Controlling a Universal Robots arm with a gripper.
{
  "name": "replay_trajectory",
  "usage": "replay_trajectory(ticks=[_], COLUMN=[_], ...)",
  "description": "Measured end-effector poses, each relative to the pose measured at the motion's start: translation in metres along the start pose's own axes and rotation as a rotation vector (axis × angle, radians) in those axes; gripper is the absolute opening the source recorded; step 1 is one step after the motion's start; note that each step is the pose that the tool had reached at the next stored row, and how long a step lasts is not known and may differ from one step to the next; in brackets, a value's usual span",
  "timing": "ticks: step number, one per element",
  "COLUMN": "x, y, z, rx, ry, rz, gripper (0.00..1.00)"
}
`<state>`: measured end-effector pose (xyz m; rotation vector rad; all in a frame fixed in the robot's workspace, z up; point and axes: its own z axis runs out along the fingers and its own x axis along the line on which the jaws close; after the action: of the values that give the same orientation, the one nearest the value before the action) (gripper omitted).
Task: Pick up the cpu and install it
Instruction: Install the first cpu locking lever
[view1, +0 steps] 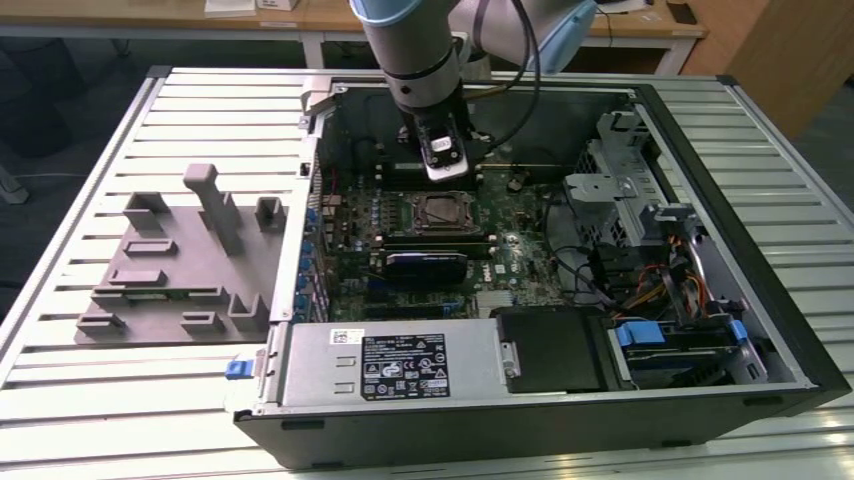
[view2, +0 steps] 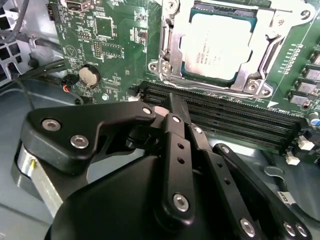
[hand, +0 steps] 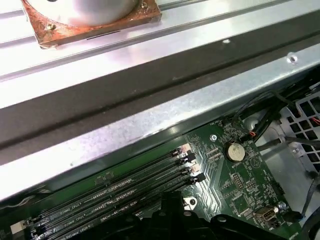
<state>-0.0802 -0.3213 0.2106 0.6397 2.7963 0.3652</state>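
The silvery square cpu (view2: 216, 46) is seen seated in the metal-framed motherboard socket (view2: 167, 47). The black gripper (view1: 445, 172) is held just beyond it; its fingers are shut.

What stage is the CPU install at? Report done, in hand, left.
Done: the cpu already sits in the motherboard socket, inside its metal frame, in the second wrist view.
In hand: nothing visible; the hand hovers just above the socket in the exterior view, beside the memory slots.
Left: whether the socket frame is latched down cannot be told.
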Motion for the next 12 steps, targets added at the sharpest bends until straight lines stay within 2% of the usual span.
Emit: replay_trajectory(ticks=[2,9,10,12], x=[0.0001,-0.0018,-0.0028,-0.0052], y=[0.0001,0.0011,0.0015,0.0026], z=[0.0003,0.0016,0.0019,0.0027], rx=[0.0194,0.1049,0.1169,0.1396], ry=[-0.0024,-0.0121,-0.0126,-0.0085], rz=[-0.005,-0.024,-0.027,-0.030], gripper=[0.11,0.11,0.11,0.11])
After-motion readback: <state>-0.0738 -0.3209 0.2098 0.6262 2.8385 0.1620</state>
